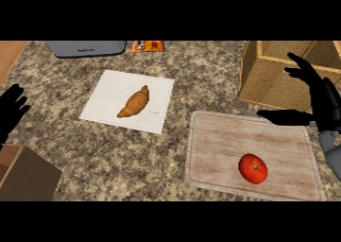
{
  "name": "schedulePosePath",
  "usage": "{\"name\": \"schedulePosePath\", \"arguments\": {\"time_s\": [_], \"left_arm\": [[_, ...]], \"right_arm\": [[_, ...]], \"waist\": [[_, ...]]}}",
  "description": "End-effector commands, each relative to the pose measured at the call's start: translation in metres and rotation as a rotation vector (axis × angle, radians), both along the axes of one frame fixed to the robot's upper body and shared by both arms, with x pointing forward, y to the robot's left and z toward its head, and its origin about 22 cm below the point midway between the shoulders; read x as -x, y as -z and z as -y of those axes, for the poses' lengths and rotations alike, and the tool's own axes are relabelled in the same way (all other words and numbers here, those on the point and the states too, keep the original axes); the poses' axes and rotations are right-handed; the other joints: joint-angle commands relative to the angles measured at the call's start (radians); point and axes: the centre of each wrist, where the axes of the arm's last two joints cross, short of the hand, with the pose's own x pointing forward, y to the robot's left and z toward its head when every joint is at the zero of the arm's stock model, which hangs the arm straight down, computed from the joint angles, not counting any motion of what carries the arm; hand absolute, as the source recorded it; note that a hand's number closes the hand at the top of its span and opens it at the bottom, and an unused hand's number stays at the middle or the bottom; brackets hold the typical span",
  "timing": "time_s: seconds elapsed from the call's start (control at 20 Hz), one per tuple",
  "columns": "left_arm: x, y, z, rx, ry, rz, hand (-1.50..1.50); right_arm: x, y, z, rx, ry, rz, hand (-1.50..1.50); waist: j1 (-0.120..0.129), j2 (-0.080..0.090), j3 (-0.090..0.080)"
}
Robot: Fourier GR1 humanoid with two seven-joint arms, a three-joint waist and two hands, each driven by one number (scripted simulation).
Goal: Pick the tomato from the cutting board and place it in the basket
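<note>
Lay lower right on the cutting board (222,142): tomato (253,168), probably light, smooth, a bit slippery and easily bruised; best cupped round its middle. Hovered open and empty at right: right hand (319,101). Rested open at left edge: left hand (7,116). Cut off upper right: basket (270,85), inside hard to read.

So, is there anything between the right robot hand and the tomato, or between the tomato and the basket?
Nothing visible. The tomato lies alone on the cutting board, the right robot hand is open above the board's far right corner, and the basket stands just beyond the board.
</note>
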Motion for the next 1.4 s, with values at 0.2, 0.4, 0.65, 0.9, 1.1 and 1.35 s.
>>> {"name": "schedulePosePath", "arguments": {"time_s": [0.2,0.4,0.65,0.9,1.1,1.35], "left_arm": [[0.036,0.066,0.005,0.087,-0.061,-0.292,0.00],[0.040,0.063,0.008,0.082,-0.054,-0.291,0.00],[0.049,0.067,0.013,0.090,-0.060,-0.316,0.00],[0.057,0.073,0.021,0.109,-0.048,-0.316,0.00],[0.062,0.076,0.020,0.087,-0.070,-0.310,0.00],[0.064,0.076,0.027,0.103,-0.047,-0.294,0.00]], "right_arm": [[0.006,-0.057,0.021,0.315,0.099,-0.227,-1.50],[0.017,-0.066,0.008,0.378,0.059,-0.435,-1.50],[0.030,-0.095,-0.005,0.451,0.039,-0.577,-1.50],[0.046,-0.132,-0.024,0.460,0.024,-0.605,-1.50],[0.060,-0.153,-0.029,0.444,0.010,-0.620,-1.50],[0.070,-0.150,-0.038,0.393,0.022,-0.625,-1.50]], "waist": [[-0.029,0.018,-0.060],[-0.026,0.019,-0.057],[-0.018,0.024,-0.053],[-0.018,0.026,-0.049],[-0.028,0.030,-0.045],[-0.007,0.040,-0.043]]}}
